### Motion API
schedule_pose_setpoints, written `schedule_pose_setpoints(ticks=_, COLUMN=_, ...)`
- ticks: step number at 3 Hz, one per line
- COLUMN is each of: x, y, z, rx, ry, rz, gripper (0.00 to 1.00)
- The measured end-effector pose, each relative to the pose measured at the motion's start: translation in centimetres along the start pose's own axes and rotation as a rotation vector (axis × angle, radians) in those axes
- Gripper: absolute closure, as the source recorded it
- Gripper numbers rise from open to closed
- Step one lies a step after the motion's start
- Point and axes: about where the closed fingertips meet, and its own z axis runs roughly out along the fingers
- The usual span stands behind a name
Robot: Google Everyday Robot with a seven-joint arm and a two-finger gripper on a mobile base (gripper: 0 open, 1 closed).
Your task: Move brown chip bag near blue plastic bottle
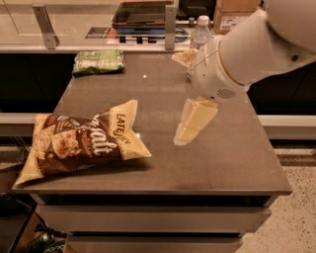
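Observation:
The brown chip bag (81,143) lies flat at the front left corner of the table (207,168), its cream end pointing right. The blue plastic bottle (201,28) stands at the back right of the table; only its white cap and neck show, the rest is behind my arm. My gripper (178,99) hangs over the middle right of the table, to the right of the bag and clear of it. Its two cream fingers (193,121) are spread wide apart and hold nothing.
A smaller green bag (98,62) lies at the table's back left. A glass-fronted counter with metal posts (170,22) runs behind the table. A cardboard box (236,15) stands at the back right. Speckled floor (291,222) lies to the right.

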Motion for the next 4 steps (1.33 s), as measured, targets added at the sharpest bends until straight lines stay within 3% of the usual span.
schedule_pose_setpoints(ticks=1, x=-1.1, y=-0.8, z=3.6, rx=0.025, ry=0.012, rz=0.033, gripper=0.0)
schedule_pose_setpoints(ticks=2, x=-2.0, y=-0.7, z=6.5, rx=0.016, ry=0.015, rz=0.042, gripper=0.0)
schedule_pose_setpoints(ticks=4, x=-3.8, y=2.4, z=9.9, rx=-0.119, ry=0.06, rz=-0.006, gripper=0.0)
